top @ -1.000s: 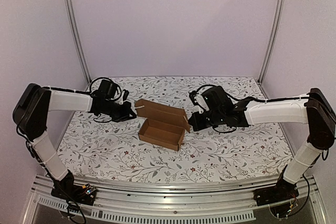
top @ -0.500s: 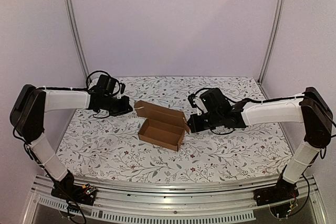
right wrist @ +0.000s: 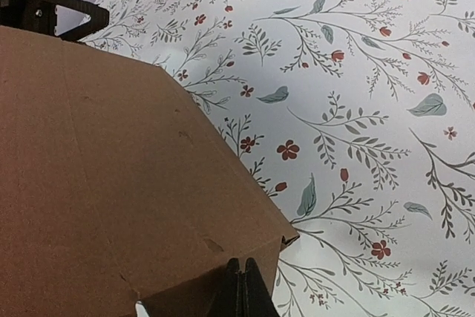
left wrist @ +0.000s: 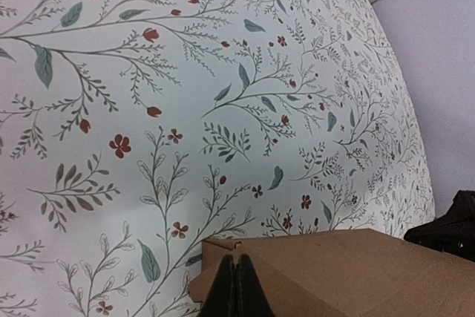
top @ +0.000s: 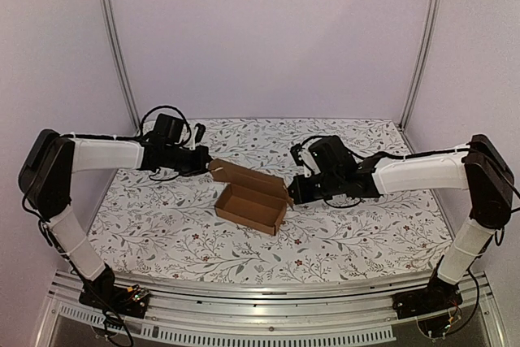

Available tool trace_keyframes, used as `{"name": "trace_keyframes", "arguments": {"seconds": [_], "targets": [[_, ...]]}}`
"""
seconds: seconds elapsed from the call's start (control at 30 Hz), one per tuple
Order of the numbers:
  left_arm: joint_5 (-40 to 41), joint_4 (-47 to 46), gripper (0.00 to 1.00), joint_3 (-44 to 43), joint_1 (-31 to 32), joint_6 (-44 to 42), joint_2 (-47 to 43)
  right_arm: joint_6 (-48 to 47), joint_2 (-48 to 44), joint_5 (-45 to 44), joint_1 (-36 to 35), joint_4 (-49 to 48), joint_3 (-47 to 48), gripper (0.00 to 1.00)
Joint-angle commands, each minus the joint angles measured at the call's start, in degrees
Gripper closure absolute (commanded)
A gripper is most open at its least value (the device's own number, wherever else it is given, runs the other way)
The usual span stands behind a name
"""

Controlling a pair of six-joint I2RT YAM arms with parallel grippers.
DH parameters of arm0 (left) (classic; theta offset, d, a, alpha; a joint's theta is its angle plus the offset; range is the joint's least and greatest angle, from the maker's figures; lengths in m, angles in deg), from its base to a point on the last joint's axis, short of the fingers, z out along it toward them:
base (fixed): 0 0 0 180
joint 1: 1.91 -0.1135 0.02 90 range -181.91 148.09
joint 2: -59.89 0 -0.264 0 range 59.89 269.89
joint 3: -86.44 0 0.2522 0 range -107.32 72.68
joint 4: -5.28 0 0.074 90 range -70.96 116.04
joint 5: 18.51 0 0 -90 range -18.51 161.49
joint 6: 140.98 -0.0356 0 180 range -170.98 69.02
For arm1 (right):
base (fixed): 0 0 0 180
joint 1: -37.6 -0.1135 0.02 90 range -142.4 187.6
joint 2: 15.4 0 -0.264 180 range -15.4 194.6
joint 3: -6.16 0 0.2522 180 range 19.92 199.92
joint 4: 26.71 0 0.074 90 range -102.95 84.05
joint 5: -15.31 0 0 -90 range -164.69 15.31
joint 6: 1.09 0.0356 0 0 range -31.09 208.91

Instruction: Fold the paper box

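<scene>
High rear overview facing down, both wrist views close, sharing paper box [top: 248, 197]

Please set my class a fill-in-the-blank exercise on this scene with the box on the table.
1. The paper box is made of brown ____.
2. The box is not closed but ____.
3. The tablecloth bears a ____ pattern of leaves and red blossoms.
Missing words: cardboard; open; floral.

Was a robot lab cell. Lilac panels [top: 268, 38] on aluminium posts [top: 114, 46] enclosed the floral table [top: 162, 233]. Left arm [top: 106, 154] and right arm [top: 414, 172] were bolted to an extrusion rail [top: 268, 292].
</scene>
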Motion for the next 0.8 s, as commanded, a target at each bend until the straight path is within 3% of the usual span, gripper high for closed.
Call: {"name": "trace_keyframes", "arguments": {"seconds": [0.0,0.4,0.77], "targets": [[-1.50,-1.23,1.00,2.83,1.25,-0.86,-0.73,0.99,1.24,0.82,-0.13,-0.61,1.81,1.00],[-0.41,0.25,1.00,7.13,3.53,0.74,-4.29,3.59,3.07,0.16,-0.89,-0.78,3.02,1.00],[0.78,3.99,1.00,10.57,5.31,4.68,-8.25,0.97,-1.43,-6.87,-0.60,4.44,1.67,1.00]]}}
